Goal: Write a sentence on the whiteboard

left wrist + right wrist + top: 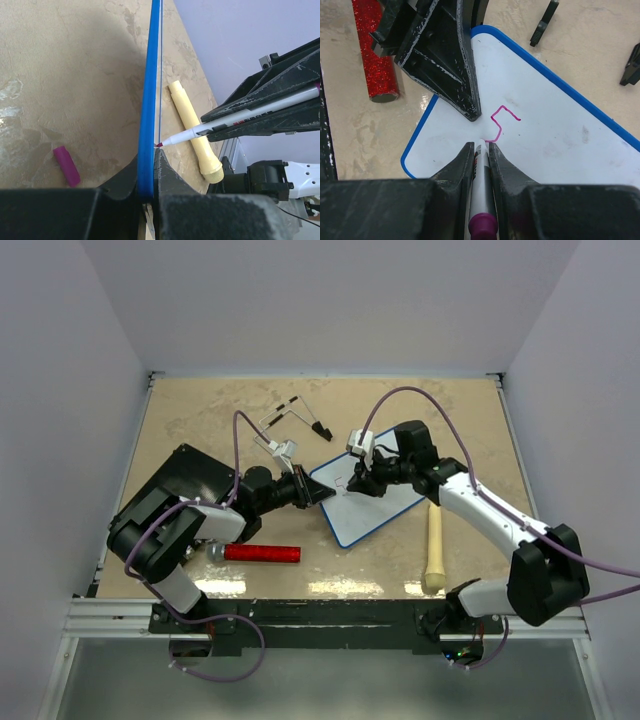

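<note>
The whiteboard [377, 510] is held up at an angle above mid-table, white with a blue rim [149, 95]. My left gripper [320, 494] is shut on its left edge; in the left wrist view the jaws [148, 157] pinch the rim edge-on. My right gripper [352, 484] is shut on a white marker [480, 185] with a purple end. The marker tip [160, 145] touches the board. Of the sentence, a single angular pink stroke [502, 121] shows on the board [555, 135], just ahead of the right gripper [480, 148].
A red glitter cylinder [262, 553] lies near the front left. A cream stick [434, 548] lies right of the board. The purple marker cap [67, 165] rests on the table. A black slab [190, 480] sits left, and small black pieces [321, 428] lie behind.
</note>
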{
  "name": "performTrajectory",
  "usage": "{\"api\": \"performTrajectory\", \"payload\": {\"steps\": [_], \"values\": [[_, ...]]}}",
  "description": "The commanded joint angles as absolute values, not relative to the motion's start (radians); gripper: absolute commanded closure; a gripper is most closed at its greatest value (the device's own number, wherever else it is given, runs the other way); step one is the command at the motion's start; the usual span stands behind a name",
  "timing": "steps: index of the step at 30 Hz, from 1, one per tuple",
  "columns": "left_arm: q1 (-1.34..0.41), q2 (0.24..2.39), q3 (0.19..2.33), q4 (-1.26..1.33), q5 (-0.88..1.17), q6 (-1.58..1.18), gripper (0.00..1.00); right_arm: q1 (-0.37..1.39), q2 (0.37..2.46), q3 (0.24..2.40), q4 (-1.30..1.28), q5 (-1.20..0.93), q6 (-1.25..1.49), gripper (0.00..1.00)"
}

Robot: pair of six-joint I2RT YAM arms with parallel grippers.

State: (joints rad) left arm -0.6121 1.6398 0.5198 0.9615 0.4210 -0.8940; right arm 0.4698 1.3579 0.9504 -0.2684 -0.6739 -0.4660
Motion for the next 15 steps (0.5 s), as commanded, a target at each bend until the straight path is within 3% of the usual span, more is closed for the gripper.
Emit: {"api": "performTrajectory", "payload": {"steps": [1,15], "values": [[-0.626,1.611,0.534,1.068,0.436,-0.851,1.0,0.469,1.381,0.989,-0.252,-0.699,-0.466,1.0],[-0.626,1.624,0.52,1.085,0.434,-0.853,1.0,0.423,1.295,1.029,-0.264,-0.818,-0.442,1.0]]}}
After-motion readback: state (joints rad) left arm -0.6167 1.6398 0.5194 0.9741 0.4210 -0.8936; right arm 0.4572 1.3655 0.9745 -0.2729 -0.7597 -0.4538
